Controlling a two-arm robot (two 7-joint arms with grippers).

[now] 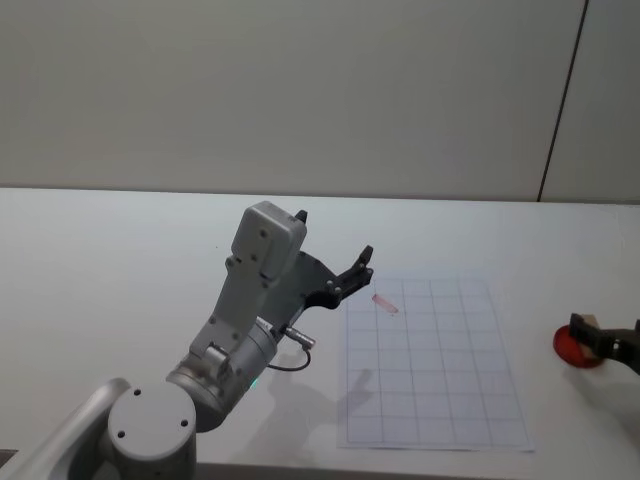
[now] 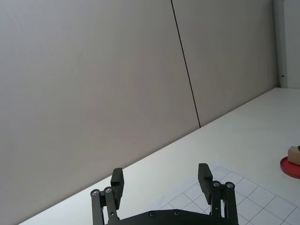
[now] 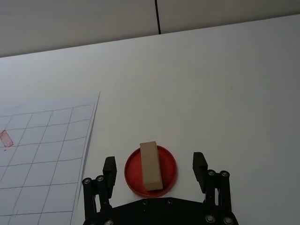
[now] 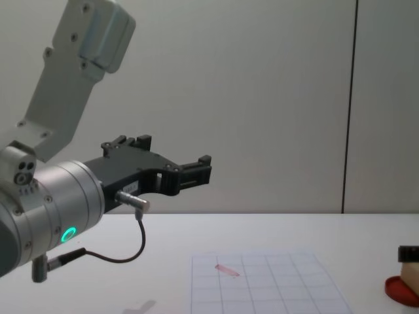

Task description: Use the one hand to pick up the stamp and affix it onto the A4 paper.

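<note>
Stamp is laid on the red ink pad at 3 o'clock of the A4 paper, flanked by released jaws of the right gripper. The left gripper, likewise released, is raised at 9 o'clock.

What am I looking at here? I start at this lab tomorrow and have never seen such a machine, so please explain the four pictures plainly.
It is a robot with two arms, each ending in a two-fingered tool. One picture looks down from its head, one looks forward from its chest, and one comes from a camera on each wrist. On the white table lies a gridded sheet of paper bearing one pink printed mark. To the sheet's right sits a flat red pad with a small wooden stamp resting on it. The right tool is open, poised at the pad, not gripping the stamp. The left tool is open too, raised in the air near the paper's left edge, holding nothing.
</note>
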